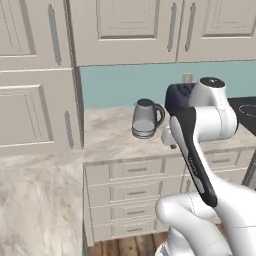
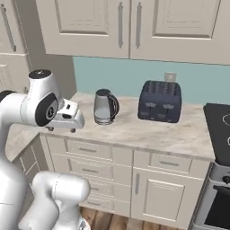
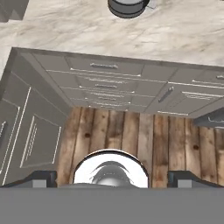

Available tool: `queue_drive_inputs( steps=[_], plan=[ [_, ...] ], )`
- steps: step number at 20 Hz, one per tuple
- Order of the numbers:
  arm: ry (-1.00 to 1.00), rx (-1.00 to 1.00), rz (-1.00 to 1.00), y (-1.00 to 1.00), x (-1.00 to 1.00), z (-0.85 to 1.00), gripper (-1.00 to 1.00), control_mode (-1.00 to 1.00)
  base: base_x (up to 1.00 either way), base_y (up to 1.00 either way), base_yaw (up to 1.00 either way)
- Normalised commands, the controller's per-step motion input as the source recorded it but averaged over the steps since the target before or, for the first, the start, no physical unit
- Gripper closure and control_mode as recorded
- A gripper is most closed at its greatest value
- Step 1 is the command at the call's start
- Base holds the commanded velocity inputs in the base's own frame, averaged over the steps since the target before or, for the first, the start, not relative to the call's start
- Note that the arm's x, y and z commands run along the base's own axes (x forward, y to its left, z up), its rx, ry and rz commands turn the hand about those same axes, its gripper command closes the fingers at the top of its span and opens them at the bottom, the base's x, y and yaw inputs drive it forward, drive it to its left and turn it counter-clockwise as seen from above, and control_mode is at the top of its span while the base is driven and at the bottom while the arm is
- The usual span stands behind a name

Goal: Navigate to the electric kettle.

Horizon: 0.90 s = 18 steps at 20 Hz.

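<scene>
We see the small silvery-grey jug-shaped electric kettle (image 1: 145, 118) mid-frame on the marbled beige counter (image 1: 110, 135). Our two-finger gripper (image 3: 111, 178) hangs wide apart, empty, over the wood floor (image 3: 131, 140).

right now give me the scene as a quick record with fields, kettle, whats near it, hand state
target: electric kettle, upright on the marble counter, handle toward the toaster
right of the kettle: dark toaster, apart from it
far right: black cooktop
above: cream wall cabinets
below counter: drawers over a wood floor
hand: looks down at the floor, fingers spread wide, holding nothing
kettle in hand view: its base at the top edge
</scene>
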Motion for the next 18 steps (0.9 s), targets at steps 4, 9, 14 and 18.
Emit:
queue_drive_inputs(
  steps=[4,9,14,18],
  plan=[
    [0.00,0.00,0.00,0.00,0.00,0.00,-1.00,1.00,0.74,0.00,-0.09],
    [0.00,0.00,0.00,0.00,0.00,0.00,-1.00,1.00,0.65,0.00,-0.07],
    [0.00,0.00,0.00,0.00,0.00,0.00,-1.00,1.00,0.10,0.00,-0.07],
    [0.00,0.00,0.00,0.00,0.00,0.00,-1.00,1.00,0.00,0.00,-0.10]
  ],
)
